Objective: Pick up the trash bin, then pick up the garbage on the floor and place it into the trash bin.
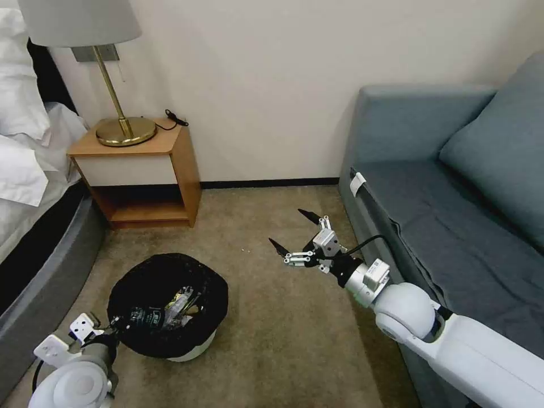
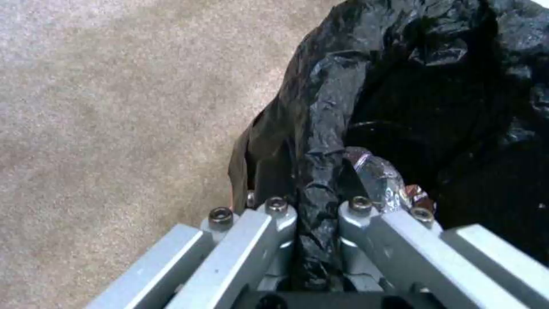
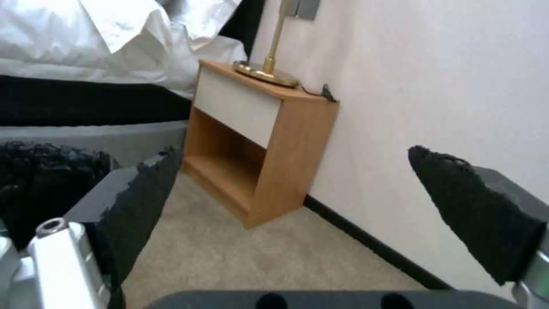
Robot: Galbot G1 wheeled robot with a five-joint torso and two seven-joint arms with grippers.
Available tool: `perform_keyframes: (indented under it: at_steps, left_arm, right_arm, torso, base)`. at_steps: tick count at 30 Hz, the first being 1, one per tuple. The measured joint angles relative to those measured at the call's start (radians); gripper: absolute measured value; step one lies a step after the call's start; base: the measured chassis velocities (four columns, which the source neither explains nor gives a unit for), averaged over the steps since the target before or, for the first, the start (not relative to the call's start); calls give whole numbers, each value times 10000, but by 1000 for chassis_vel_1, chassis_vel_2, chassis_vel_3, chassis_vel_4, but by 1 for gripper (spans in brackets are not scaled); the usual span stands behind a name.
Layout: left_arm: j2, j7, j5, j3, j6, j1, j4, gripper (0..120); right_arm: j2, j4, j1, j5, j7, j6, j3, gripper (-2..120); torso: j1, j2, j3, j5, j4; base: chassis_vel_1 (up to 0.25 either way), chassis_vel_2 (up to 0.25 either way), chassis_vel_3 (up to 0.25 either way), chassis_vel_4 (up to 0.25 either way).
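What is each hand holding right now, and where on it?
The left hand pinches the trash bin by its bag-covered rim. The right hand is open, holding nothing.

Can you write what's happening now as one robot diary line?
left hand: shut on trash bin rim | right hand: open, empty, above carpet | garbage: in bin

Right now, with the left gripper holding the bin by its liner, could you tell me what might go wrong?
1. The left gripper pinches the rim of the trash bin through the crinkly black bag; the plastic could slip or tear.
2. Held at one edge, the bin might tilt and spill the wrappers inside.
3. The open right gripper hangs near the blue sofa and could brush it.
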Motion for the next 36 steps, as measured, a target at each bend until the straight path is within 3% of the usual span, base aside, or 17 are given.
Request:
perform_keyframes:
  at_steps: [36]
  left_arm:
    - [52, 10, 424, 99, -20, -475, 1083, 3]
  right_arm:
    - [563, -532, -294, -244, -93, 397, 151, 100]
  torso:
    - [0, -1, 0, 1, 0]
  base:
    - [0, 0, 0, 0]
